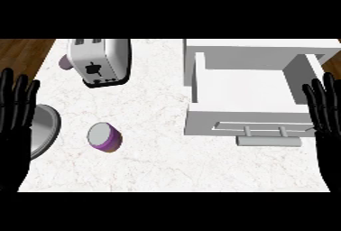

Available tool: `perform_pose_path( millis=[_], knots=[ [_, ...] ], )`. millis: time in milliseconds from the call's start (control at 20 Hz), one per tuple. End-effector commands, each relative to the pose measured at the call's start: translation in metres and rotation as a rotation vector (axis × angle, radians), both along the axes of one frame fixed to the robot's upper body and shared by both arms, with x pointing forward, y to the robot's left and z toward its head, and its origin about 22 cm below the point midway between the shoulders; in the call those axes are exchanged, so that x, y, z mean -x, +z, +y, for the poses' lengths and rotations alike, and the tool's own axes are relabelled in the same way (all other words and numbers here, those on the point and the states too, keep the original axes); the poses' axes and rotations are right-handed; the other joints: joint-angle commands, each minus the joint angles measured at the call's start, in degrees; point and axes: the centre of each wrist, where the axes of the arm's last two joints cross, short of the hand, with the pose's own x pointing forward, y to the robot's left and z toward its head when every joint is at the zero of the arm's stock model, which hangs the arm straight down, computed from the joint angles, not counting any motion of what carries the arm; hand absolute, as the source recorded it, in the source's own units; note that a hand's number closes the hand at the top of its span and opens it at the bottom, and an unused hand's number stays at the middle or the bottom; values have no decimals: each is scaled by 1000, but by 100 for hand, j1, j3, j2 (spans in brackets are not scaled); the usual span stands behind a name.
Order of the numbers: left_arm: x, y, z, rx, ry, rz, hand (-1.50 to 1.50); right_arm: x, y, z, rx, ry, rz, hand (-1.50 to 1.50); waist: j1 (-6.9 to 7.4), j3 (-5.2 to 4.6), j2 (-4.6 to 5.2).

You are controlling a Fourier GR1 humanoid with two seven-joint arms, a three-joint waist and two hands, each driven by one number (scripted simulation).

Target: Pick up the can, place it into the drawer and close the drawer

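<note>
I see nothing done yet: the can sits lower left, the drawer gapes upper right, and my left hand and right hand rest flat-fingered, empty, at the edges.

A kitchen: a toaster stands on a pale marble counter beside an open drawer.
</note>
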Motion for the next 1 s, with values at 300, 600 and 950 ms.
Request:
perform_pose_path(
  millis=[300,600,950],
  knots=[
    [-14,-21,0,-211,-763,260,-150,-1,-29,-2,-105,-112,206,-150,-399,10,106],
    [-29,-2,97,-249,-893,314,-150,20,-30,-20,-144,-195,279,-150,-222,16,-13],
    [-54,9,151,-227,-972,347,-150,41,-18,-58,-114,-218,281,-150,-149,26,-27]
  ],
)
